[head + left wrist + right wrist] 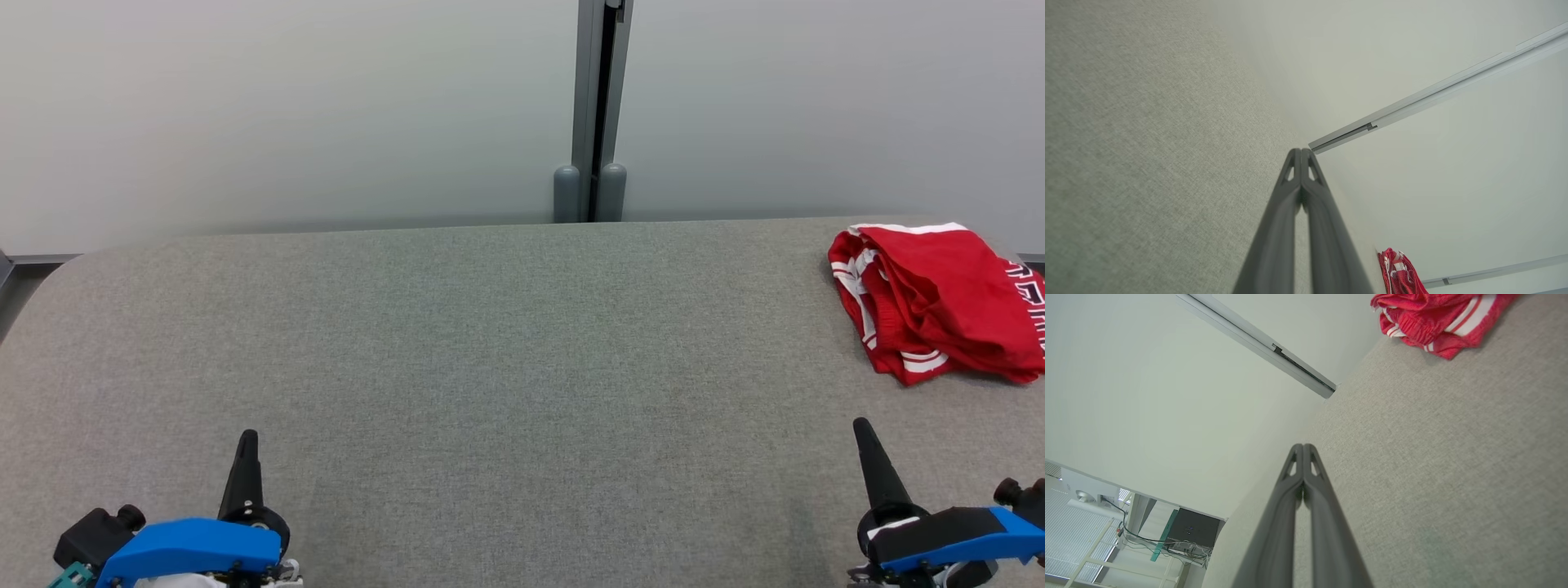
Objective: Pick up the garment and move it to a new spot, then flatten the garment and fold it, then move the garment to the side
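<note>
The garment (939,302) is a red piece with white stripes, loosely folded into a bundle at the far right of the grey fabric table (490,367). It also appears at the lower right of the left wrist view as the garment (1400,273) and at the top of the right wrist view as the garment (1437,318). My left gripper (247,441) stands shut near the table's front left, holding nothing. My right gripper (861,429) is shut and empty at the front right, a short way in front of the bundle. Both pairs of fingertips (1301,153) (1303,447) are pressed together.
A pale wall with a grey vertical post (600,110) runs behind the table's far edge. Past the table's left end, the right wrist view shows a dark box with cables (1190,531) on the floor. The table's corners are rounded.
</note>
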